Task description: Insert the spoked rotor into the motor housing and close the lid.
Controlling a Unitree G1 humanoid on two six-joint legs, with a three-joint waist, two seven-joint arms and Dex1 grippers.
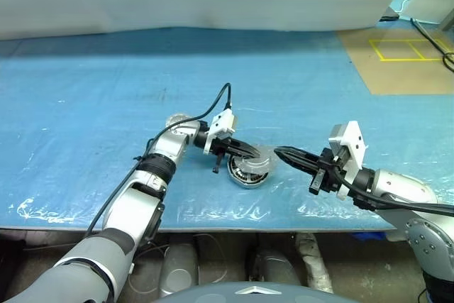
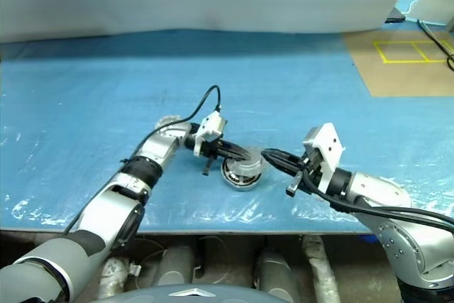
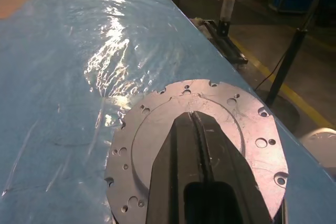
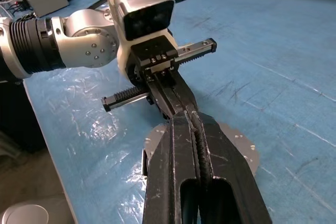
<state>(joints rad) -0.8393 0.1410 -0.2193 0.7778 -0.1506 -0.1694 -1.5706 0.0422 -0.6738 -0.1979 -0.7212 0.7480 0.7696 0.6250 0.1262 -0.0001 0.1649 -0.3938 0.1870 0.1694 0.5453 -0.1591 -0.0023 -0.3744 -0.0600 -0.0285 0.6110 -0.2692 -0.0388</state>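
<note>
Silver/grey arms, blk cables, white wrist cams, prob. plastic.

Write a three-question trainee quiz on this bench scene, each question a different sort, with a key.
1. True or false: the left claw is wide open.
2. The lid under the left claw shows which face? A) plain grey with small holes B) dark with fins
3. Fill in: the bench is covered with a ____ sheet.

Key: 1 false, its fingers are shut. 2 A. 3 blue. The right claw is shut too, beside the lid.
</note>
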